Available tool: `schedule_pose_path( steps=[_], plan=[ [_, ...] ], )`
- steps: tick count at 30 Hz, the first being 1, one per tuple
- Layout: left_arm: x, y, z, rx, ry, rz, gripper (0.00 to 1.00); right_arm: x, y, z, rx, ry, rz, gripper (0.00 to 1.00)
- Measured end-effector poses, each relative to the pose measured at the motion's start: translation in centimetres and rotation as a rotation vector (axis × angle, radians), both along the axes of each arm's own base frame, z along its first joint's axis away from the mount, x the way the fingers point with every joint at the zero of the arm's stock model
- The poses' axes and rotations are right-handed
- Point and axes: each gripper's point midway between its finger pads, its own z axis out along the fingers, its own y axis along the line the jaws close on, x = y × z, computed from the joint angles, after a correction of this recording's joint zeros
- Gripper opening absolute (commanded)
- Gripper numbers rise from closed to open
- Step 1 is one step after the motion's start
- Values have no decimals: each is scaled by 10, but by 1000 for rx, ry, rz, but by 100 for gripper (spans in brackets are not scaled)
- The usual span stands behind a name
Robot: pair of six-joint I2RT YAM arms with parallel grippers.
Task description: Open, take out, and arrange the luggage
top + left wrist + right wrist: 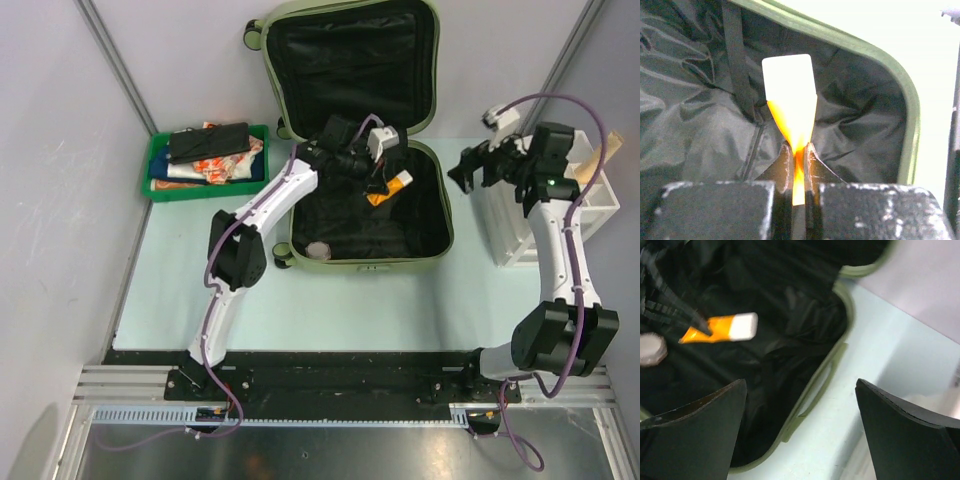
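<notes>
Luggage [350, 60] sits open mid-table, toward the far side: lid propped upright at the far edge, base flat on the table [350, 310], black lining showing in both halves.

Left gripper [798, 155] is inside the base, right-far part, fingers pressed together on the crimped orange end of an orange-and-white tube [790, 95]. The tube's white end points away from the fingers. I can't tell whether the tube is clear of the lining.

Right gripper [470, 170] hangs just off the luggage's right rim, fingers spread wide with nothing between them, next to the white organizer [600, 215].

A small pale round item [318, 250] lies in the near-left corner of the base, well apart from both grippers. Green tray [155, 180] with mixed items sits left of the luggage.
</notes>
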Motion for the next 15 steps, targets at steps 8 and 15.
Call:
schedule_pose_path(
  steps=[8, 15],
  plan=[
    [-22, 5, 47, -98, 223, 134, 0, -36, 80, -32, -209, -131, 405, 75],
    [-40, 12, 36, -85, 382, 195, 1, -72, 150, -44, -436, -441, 797, 66]
  ],
)
